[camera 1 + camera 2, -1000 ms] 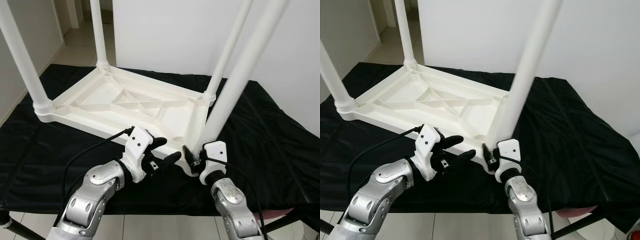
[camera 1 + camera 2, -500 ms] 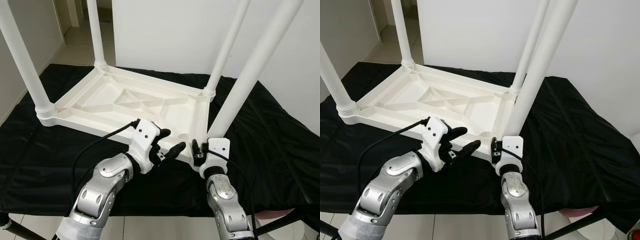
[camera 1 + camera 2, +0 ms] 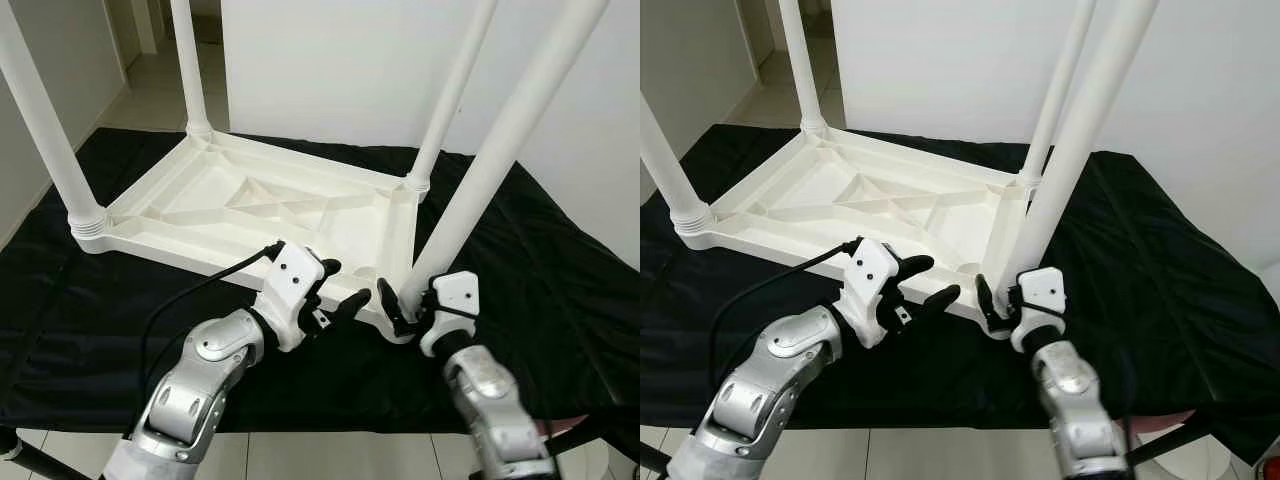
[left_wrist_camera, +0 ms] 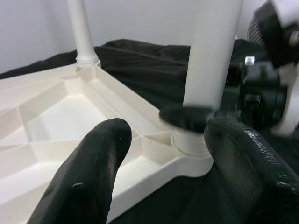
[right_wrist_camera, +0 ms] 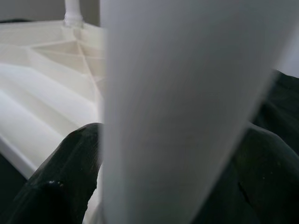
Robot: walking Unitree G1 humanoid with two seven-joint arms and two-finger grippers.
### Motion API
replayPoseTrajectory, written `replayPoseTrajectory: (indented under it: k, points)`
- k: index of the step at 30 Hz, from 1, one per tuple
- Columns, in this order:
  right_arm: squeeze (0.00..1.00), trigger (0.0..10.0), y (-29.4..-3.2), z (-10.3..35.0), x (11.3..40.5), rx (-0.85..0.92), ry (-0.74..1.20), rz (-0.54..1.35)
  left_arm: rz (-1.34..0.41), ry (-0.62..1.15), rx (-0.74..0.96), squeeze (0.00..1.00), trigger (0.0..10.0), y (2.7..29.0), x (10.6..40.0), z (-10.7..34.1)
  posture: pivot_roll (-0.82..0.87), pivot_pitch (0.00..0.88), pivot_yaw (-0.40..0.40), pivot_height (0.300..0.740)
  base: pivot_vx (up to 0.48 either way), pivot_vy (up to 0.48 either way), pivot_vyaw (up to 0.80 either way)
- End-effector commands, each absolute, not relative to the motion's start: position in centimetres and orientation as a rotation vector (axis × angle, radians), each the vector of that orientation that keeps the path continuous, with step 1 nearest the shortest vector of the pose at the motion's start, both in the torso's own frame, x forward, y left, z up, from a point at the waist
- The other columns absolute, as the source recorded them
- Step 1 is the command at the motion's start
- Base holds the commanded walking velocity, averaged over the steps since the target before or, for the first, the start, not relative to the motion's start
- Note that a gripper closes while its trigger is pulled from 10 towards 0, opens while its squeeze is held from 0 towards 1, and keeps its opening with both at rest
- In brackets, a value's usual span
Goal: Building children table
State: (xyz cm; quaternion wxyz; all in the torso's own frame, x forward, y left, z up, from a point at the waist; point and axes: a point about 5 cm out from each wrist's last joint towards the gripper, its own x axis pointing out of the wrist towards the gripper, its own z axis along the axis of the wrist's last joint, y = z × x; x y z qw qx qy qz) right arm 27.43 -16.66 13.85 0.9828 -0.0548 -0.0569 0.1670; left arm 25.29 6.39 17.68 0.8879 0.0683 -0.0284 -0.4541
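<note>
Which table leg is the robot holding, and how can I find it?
Look at the white table lying upside down on the black cloth, with four white legs pointing up. Go to the corner nearest the robot, on its right. The leg there is the one with the right gripper wrapped around its bottom, and the left gripper open beside it.

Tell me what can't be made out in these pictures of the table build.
- Tops of the near right leg and other legs: cut off by the upper edge in both eye views.
- Whether the right gripper actually clamps that leg: the right wrist view is blurred, with the leg covering the gap.
- Leg socket joint: hidden behind the gripper.
</note>
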Motion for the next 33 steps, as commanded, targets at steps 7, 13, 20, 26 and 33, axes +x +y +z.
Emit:
replayPoseTrajectory:
  k: [7,13,20,26,33]
  points:
    - [0.0,10.0,-16.7,13.5,28.7,-0.133,-0.072,0.572,-0.975,0.045,0.178,0.0,10.0,6.0,24.8,16.2,-0.03,0.0,-0.057,0.74,0.0,0.0,0.0]
    - [0.0,0.0,-15.5,12.9,29.6,-0.159,-0.044,0.7,-0.939,0.061,0.244,0.0,10.0,5.7,25.1,15.5,-0.02,0.0,-0.063,0.74,0.0,0.0,0.0]
    - [0.0,0.0,-15.7,12.2,29.5,-0.132,-0.013,0.714,-0.915,0.081,0.272,0.0,10.0,5.8,25.1,15.0,-0.01,0.0,-0.072,0.74,0.0,0.0,0.0]
    - [0.0,0.0,-15.7,11.4,29.4,-0.087,0.025,0.602,-0.89,0.082,0.276,0.0,10.0,5.8,25.3,15.0,-0.01,0.0,-0.081,0.74,0.0,0.0,0.0]
    - [0.0,0.0,-14.7,10.7,29.1,-0.026,0.057,0.297,-0.862,0.077,0.278,0.0,10.0,5.8,25.9,15.0,-0.02,0.0,-0.085,0.74,0.0,0.0,0.0]
